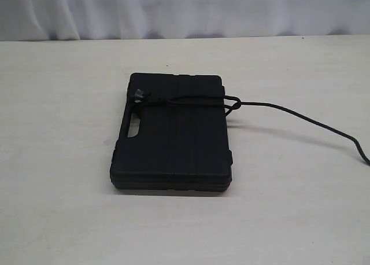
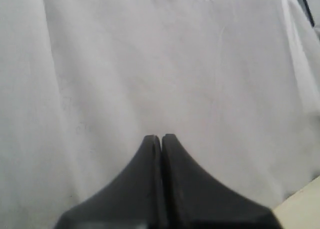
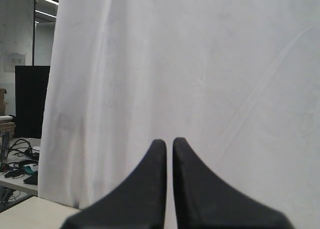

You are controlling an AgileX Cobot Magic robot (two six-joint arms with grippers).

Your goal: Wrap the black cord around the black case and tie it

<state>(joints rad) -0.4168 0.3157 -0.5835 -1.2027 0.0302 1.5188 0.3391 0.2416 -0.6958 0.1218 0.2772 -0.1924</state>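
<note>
The black case point(image 1: 172, 135) lies flat near the middle of the pale table, its handle slot on the left side. The black cord point(image 1: 185, 101) crosses the far part of its lid, with a knot at the left edge and a small loop off the right edge; its free end point(image 1: 312, 121) trails over the table to the right edge of the exterior view. Neither arm shows there. My left gripper point(image 2: 161, 136) is shut and empty, facing a white curtain. My right gripper point(image 3: 169, 140) is also shut with nothing in it, facing the same curtain.
A white curtain point(image 1: 185, 10) hangs behind the table's far edge. In the right wrist view a desk with cables point(image 3: 17, 164) and a dark panel point(image 3: 31, 99) show past the curtain's edge, and a table corner point(image 3: 30, 214) lies below.
</note>
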